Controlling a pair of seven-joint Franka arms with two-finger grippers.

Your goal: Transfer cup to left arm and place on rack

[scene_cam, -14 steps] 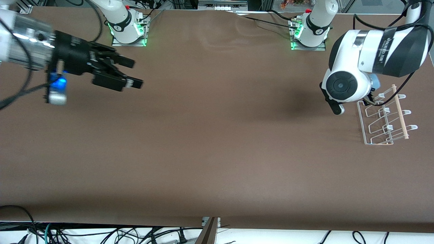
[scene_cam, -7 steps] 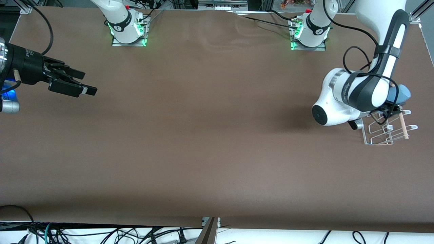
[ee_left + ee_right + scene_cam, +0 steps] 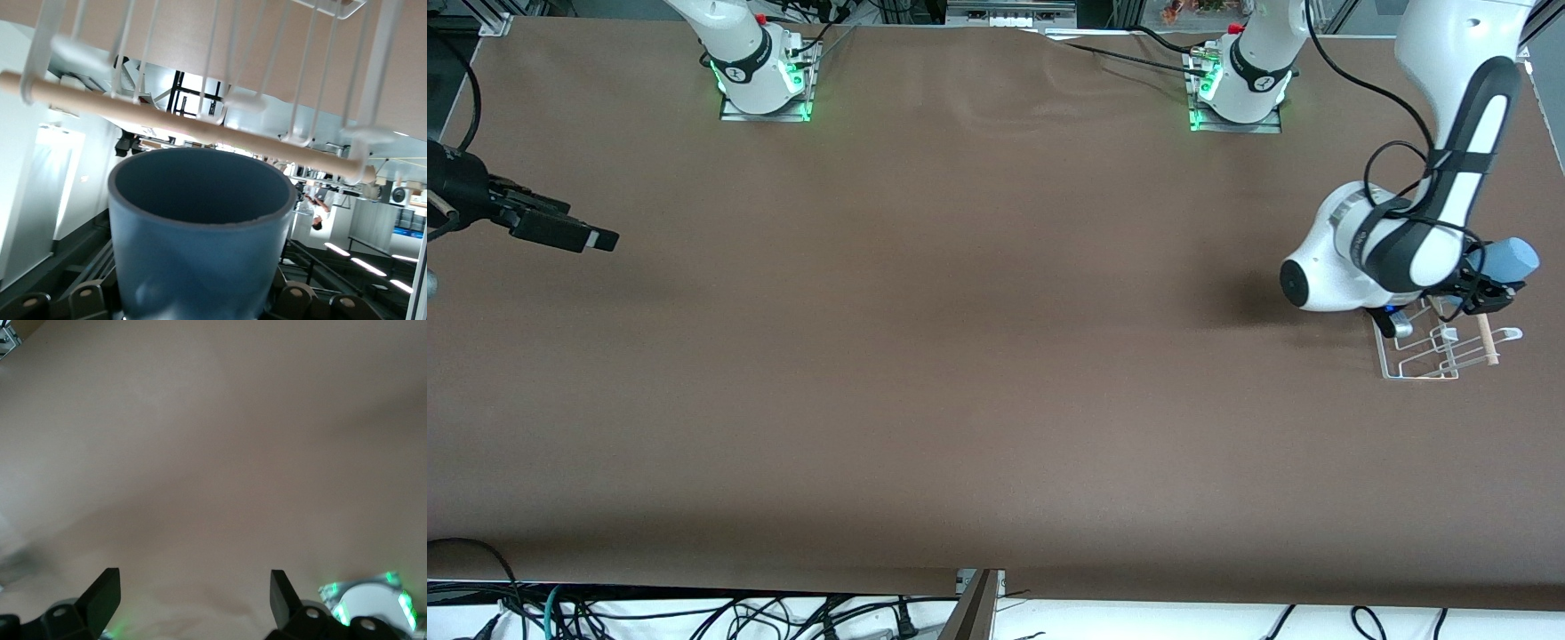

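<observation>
A: What changed?

B: The left gripper [image 3: 1487, 293] has swung the cup [image 3: 1513, 259] out over the rack [image 3: 1423, 360], fingers clamped on it, mouth tipped sideways toward the rod [image 3: 200, 127]. Placement looks close.

A: The other arm?

B: The right gripper [image 3: 560, 233] has pulled back to its table end, wide open, empty, waiting.

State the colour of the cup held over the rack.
Light blue; the cup shows best in the left wrist view, held by the left gripper above the rack.

Robotics lab: 2 bolted arm bases [image 3: 760, 67], loose cables [image 3: 783, 613]
</observation>
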